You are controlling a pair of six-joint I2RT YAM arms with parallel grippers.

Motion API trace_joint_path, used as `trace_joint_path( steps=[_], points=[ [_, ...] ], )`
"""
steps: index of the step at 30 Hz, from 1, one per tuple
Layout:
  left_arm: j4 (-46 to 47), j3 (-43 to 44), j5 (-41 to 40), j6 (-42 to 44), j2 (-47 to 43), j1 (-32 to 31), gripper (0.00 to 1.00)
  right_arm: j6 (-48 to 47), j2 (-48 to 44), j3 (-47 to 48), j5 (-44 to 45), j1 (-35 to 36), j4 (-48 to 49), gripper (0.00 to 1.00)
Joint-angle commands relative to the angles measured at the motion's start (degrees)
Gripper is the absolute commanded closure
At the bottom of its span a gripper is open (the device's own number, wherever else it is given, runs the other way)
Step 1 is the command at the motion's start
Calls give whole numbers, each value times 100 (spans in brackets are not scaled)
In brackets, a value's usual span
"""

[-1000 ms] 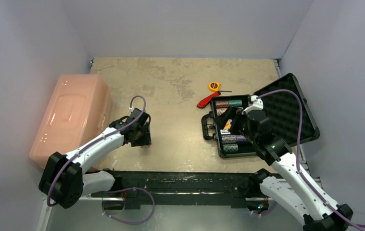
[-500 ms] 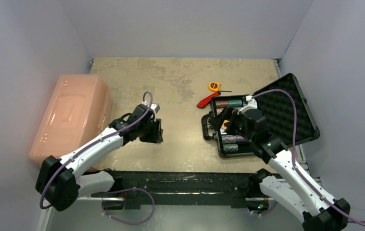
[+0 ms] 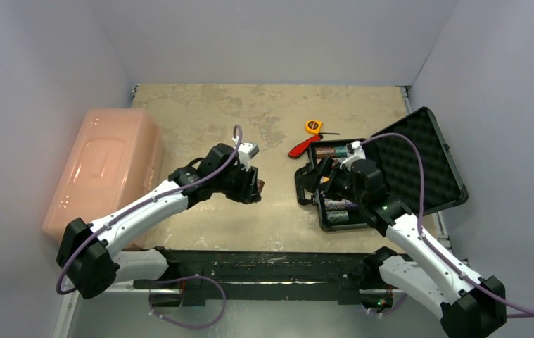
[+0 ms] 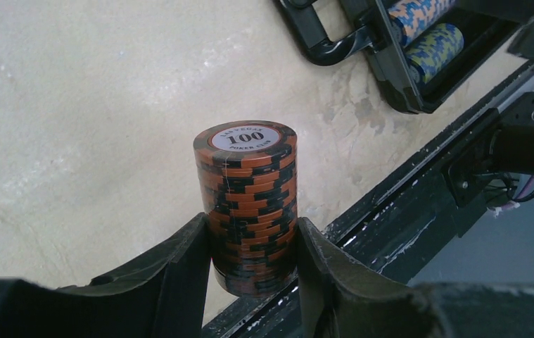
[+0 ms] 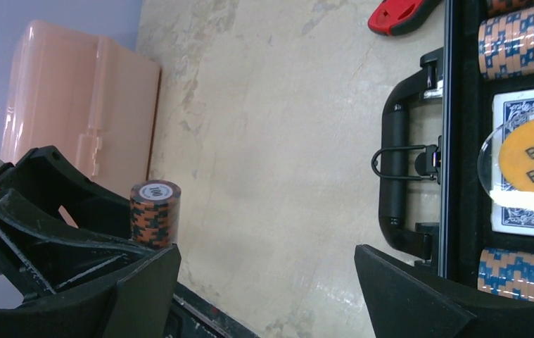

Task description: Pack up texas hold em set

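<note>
One chip roll [image 4: 246, 201], orange and black, marked 100, upright, clamped between the fingers of your left hand [image 4: 253, 243], over bare tabletop [image 4: 74, 127] left of the black case [image 5: 461, 105]. One right hand [image 5: 267, 274], jaws wide apart, empty, hovering beside the case handle [image 5: 392, 176]. One black case, open, foam lid [image 3: 418, 158] laid back; chip rolls [image 5: 524, 42], card deck [image 5: 531, 102] and Big Blind disc [image 5: 531, 158] inside. Risks: chips may fan out if your grip slackens; the roll may catch the case rim; your hands may meet there. Open room: mid-tabletop. Beyond: red-handled tool [image 3: 301, 148], tape measure [image 3: 312, 127]; pink bin [image 3: 105, 169] far left.
</note>
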Motion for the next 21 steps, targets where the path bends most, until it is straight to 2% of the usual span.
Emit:
trace_joint_path(
  steps=[1, 12, 21],
  points=[
    [740, 423, 374, 169, 132, -140, 100, 361, 111, -196, -473, 25, 562, 1],
    [988, 603, 575, 285, 447, -465, 100, 651, 471, -296, -865, 27, 1104, 1],
    [1103, 860, 584, 358, 749, -804, 100, 754, 723, -297, -1184, 25, 1458, 8]
  ],
)
